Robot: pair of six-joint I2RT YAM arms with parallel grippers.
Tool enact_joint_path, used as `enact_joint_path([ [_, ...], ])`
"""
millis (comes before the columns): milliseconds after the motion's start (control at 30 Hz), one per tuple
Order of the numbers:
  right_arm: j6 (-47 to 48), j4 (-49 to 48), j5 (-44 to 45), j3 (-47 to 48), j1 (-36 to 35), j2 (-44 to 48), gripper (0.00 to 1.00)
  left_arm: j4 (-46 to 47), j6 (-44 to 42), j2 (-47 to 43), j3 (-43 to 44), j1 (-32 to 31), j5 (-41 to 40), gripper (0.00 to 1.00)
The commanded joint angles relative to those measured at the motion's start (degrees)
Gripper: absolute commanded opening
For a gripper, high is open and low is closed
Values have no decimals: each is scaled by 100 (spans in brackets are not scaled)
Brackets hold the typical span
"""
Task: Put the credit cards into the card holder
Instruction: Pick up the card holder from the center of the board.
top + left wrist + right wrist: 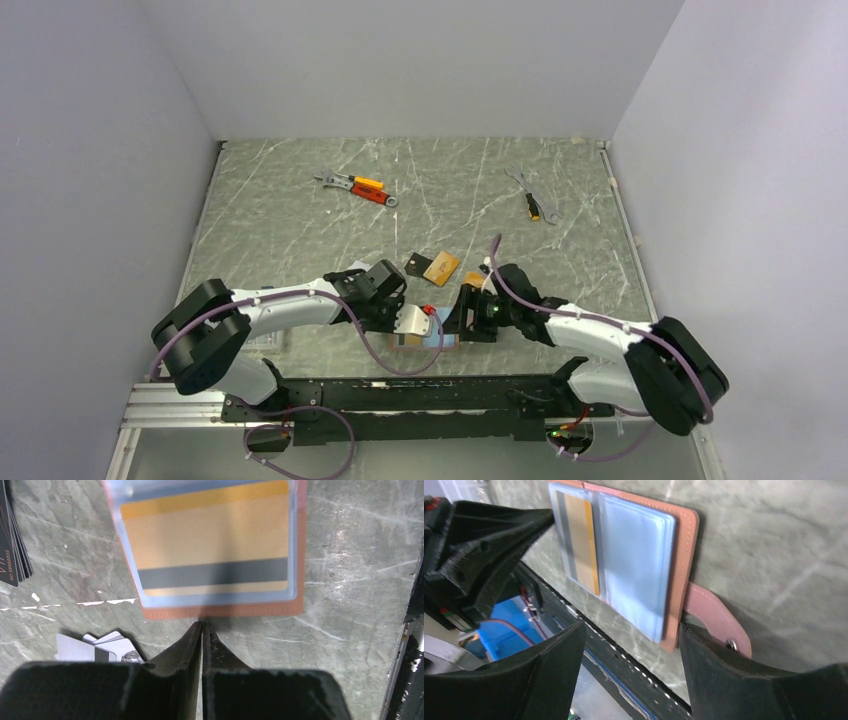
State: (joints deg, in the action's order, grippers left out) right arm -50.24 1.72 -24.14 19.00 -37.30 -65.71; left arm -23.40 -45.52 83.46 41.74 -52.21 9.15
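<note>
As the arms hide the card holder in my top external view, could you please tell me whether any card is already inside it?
Observer: Yes. The left wrist view shows one orange-gold card with a dark stripe, inside a clear sleeve of the open card holder.
Operator: Thank you. Is the left end effector holding anything?
Observer: No. The left end effector is shut with nothing visible between its fingers, and its tips are at the holder's near edge.
Operator: And the right one, please?
Observer: The right end effector is open, with one finger on each side of the holder's near edge.
</note>
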Motion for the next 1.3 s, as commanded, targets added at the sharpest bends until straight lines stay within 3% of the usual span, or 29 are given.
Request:
enact_joint_path([
  [0, -273, -1282, -151, -222, 54, -714, 71, -136, 66, 169, -8, -31, 100, 11],
  [167, -508, -2055, -408, -317, 51, -993, 67, -53, -29, 405, -24, -99, 61, 10],
  [400, -617, -2147, -501, -455, 320, -169, 66, 10, -36, 487, -60, -106, 43, 10],
  [567, -492, -1955, -390, -312, 327, -454, 59, 20, -15, 479, -60, -114, 39, 10],
  [833, -389, -2016, -202, 102, 87, -1385, 39, -56, 78, 373, 22, -106, 240, 9],
  [1000, -250, -1767, 133, 336, -38, -1207, 4, -210, 141, 344, 196, -53, 448, 9],
  [1100, 25, -1227, 372, 502, -114, -690, 0, -506, 219, 132, 486, 314, 751, 9],
  [1267, 593, -270, 393, 829, -338, 57, 0, -1117, 316, -361, 1384, 1763, 1933, 14],
])
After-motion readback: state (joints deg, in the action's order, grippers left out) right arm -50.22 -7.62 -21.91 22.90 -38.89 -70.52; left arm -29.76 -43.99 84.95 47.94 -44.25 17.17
